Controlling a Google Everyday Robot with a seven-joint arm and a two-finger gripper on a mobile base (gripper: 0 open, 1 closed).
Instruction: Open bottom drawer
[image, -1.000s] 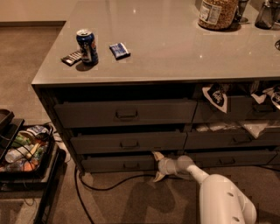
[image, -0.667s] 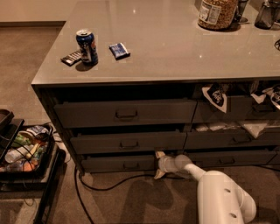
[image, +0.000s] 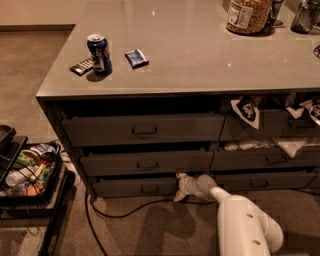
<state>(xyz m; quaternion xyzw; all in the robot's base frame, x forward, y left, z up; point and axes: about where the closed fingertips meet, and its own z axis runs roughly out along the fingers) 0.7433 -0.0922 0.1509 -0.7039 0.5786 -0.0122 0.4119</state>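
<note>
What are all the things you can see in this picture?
Counter: one, grey, over the drawers.
Can: one, blue, on the counter's left part.
Packet: one, blue, right of the can.
Jar: one, brownish filling, counter's far side.
Left drawers: three, dark grey; bottom drawer is lowest and slimmest.
Right drawers: three, dark grey, white cloth and paper sticking out.
Tray: one, black, on a black stand at left, holding bottles.
Cable: one, black, on the carpet.
Arm: one, white, lower right.
Pincer: one, pale, at the bottom drawer's right end.
</note>
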